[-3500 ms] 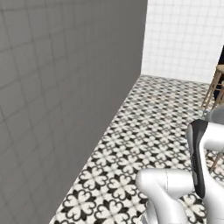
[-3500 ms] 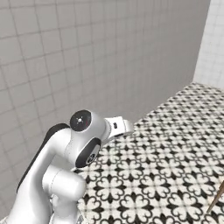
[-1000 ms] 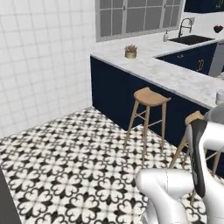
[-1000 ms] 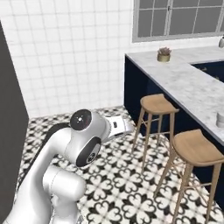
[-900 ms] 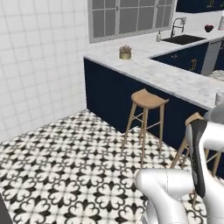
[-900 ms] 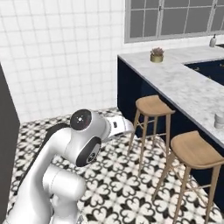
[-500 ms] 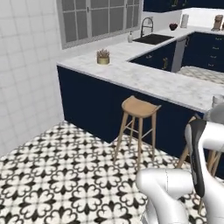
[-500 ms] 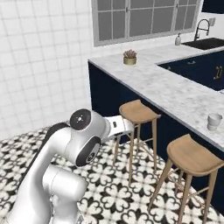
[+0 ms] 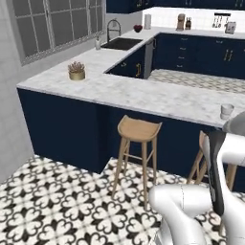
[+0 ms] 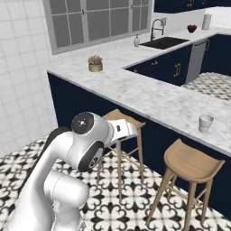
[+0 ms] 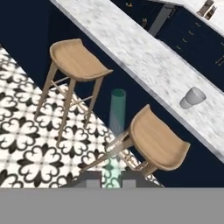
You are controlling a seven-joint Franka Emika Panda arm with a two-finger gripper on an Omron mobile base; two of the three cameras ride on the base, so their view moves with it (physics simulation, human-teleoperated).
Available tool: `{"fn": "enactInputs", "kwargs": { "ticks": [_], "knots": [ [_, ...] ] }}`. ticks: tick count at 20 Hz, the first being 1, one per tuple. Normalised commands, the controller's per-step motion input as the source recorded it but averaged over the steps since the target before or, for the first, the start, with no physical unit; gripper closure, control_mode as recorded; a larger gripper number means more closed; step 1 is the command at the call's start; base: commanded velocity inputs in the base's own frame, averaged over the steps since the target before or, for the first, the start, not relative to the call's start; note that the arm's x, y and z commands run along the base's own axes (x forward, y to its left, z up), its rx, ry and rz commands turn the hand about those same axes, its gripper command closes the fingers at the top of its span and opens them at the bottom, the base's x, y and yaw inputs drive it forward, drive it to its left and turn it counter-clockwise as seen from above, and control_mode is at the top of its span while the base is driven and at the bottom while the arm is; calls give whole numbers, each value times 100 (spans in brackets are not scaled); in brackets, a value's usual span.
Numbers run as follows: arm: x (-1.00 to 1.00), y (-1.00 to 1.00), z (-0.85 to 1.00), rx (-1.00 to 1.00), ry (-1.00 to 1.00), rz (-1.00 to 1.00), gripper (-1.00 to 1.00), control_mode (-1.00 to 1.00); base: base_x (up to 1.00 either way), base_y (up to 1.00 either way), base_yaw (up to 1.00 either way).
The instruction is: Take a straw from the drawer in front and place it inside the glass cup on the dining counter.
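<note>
In the hand view my gripper (image 11: 112, 180) is shut on a pale teal translucent straw (image 11: 116, 118) that stands up between the two finger tips. It hangs over the floor in front of the stools. The glass cup (image 11: 192, 97) stands upright on the dining counter (image 11: 144, 57), beyond the straw and to the right. The base views show the glass cup (image 9: 227, 111) (image 10: 205, 122) near the right end of the marbled dining counter (image 9: 143, 93) (image 10: 149, 97). The drawer is out of view.
Two saddle-seated wooden stools (image 10: 191, 162) (image 10: 122, 118) stand against the counter's navy base. A small potted plant (image 9: 76, 71) sits at the counter's left end, with a sink (image 9: 119, 43) behind it. Patterned black-and-white floor (image 9: 57, 210) lies in front; a white tiled wall (image 10: 18, 67) is at left.
The whole picture has swung: the base has turned from a grey wall to face the dining counter, so counter, stools and cup have slid leftward and closer in both base views.
</note>
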Motion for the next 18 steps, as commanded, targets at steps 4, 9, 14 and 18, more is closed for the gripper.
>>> {"fn": "enactInputs", "kwargs": {
  "ticks": [4,9,14,18],
  "knots": [
    [0,0,0,0,0,0,100,100,91,39,-45],
    [0,0,0,0,0,0,100,100,84,32,-46],
    [0,0,0,0,0,0,100,100,76,15,-43],
    [0,0,0,0,0,0,100,100,75,6,-43]
  ]
}}
